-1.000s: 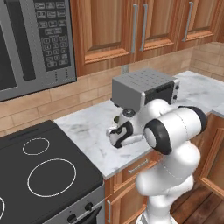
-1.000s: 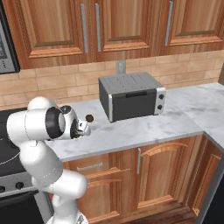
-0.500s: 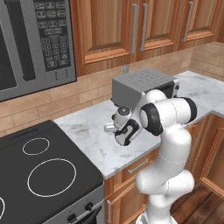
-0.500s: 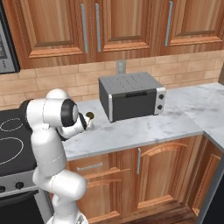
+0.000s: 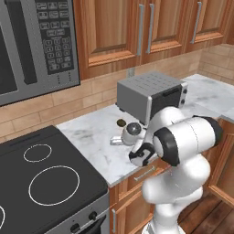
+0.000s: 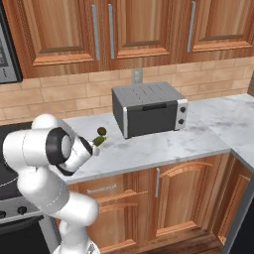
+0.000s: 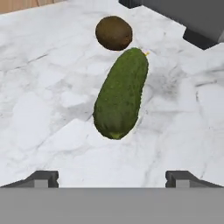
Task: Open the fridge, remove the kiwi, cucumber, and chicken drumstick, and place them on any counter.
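**A:** How far along did the job look?

**B:** Partly done, by my reading. On the counter (image 7: 39,109), the white marble stretch to the left of the toaster oven (image 5: 148,93), two of the three items already lay: the cucumber (image 7: 121,94) and the kiwi (image 7: 113,33). I saw no chicken drumstick on that stretch, so I judged it was the one left to fetch from the fridge.

**A:** And the hand?

**B:** The gripper (image 7: 112,177) hung just above the marble with its fingers (image 7: 41,178) spread wide, one to each side of the near end of the cucumber and clear of it. Nothing was held.

**A:** What did the cucumber look like?

**B:** Dark green, pebbly skin, a fat oval lying flat and slightly aslant, with a paler blunt end towards the hand and a small yellowish tip at the far end.

**A:** The kiwi?

**B:** Small, brown, roundish, just beyond that far tip; whether the two touched I could not tell.
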Robot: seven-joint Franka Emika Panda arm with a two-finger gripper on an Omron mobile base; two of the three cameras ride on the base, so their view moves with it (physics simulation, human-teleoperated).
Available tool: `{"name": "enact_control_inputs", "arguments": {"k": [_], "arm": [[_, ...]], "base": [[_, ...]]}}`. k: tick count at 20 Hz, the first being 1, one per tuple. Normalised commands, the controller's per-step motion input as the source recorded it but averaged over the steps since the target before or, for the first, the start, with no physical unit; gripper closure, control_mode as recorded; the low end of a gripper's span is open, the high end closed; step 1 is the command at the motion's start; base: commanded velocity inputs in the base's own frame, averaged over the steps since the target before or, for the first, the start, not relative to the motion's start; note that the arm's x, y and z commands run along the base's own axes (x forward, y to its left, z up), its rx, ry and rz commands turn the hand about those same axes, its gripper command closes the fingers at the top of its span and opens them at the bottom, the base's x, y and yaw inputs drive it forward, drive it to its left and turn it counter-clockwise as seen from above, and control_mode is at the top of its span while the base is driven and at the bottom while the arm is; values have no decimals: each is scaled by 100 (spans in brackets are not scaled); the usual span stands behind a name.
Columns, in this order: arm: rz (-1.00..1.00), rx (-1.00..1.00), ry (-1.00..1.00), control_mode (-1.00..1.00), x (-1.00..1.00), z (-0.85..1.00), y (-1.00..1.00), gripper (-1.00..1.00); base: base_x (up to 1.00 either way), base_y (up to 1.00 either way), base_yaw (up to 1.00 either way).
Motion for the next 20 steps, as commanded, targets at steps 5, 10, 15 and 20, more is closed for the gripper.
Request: {"name": "enact_control_inputs", "arguments": {"k": [5,10,15,20], "arm": [[0,0,-2,-100,-76,100,3,-100],[0,0,-9,-100,-76,100,13,-100],[0,-2,-3,-100,-73,100,10,-100],[0,-1,17,-100,-90,88,-6,-100]], "base": [[0,0,0],[0,0,0],[0,0,0],[0,0,0]]}}
